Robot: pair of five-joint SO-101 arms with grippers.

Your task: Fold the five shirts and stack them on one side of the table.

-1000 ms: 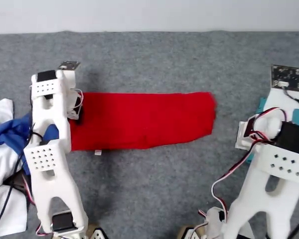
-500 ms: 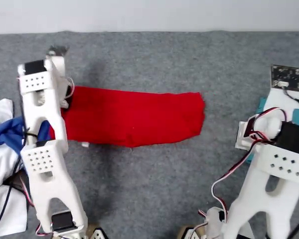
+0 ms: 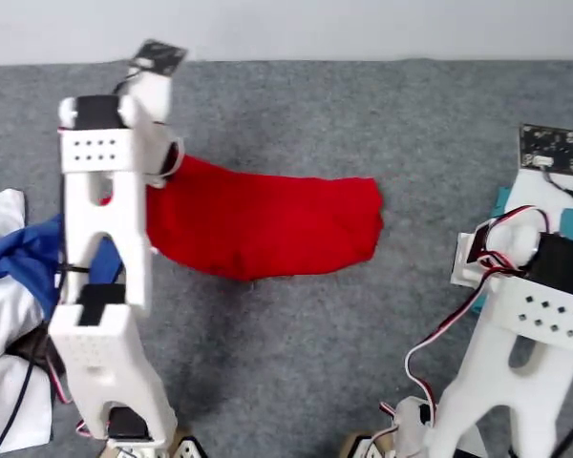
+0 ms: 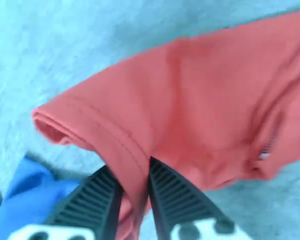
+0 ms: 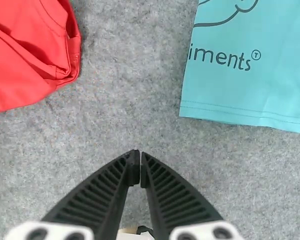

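Note:
A folded red shirt [image 3: 267, 227] lies across the middle of the grey table, its left end lifted off the surface. My left gripper [image 4: 134, 176] is shut on that end of the red shirt [image 4: 200, 110], and its arm [image 3: 100, 191] stands at the shirt's left end in the high view. At the table's right side, above bare felt, my right gripper [image 5: 139, 167] is shut with nothing in it. Beyond it lie the red shirt's other end [image 5: 30, 55] and a folded teal shirt [image 5: 250, 60]. The teal shirt [image 3: 504, 202] shows behind the right arm [image 3: 525, 286].
A heap of blue and white shirts [image 3: 14, 277] lies at the left edge, partly under the left arm. The blue cloth [image 4: 25, 200] shows beside the left fingers. Grey felt [image 3: 296, 363] in front of the red shirt is bare.
The left arm has raised the red shirt's left end and carried it toward the far side. The shirt's right edge has slid left and the cloth has bunched. The right arm has not moved.

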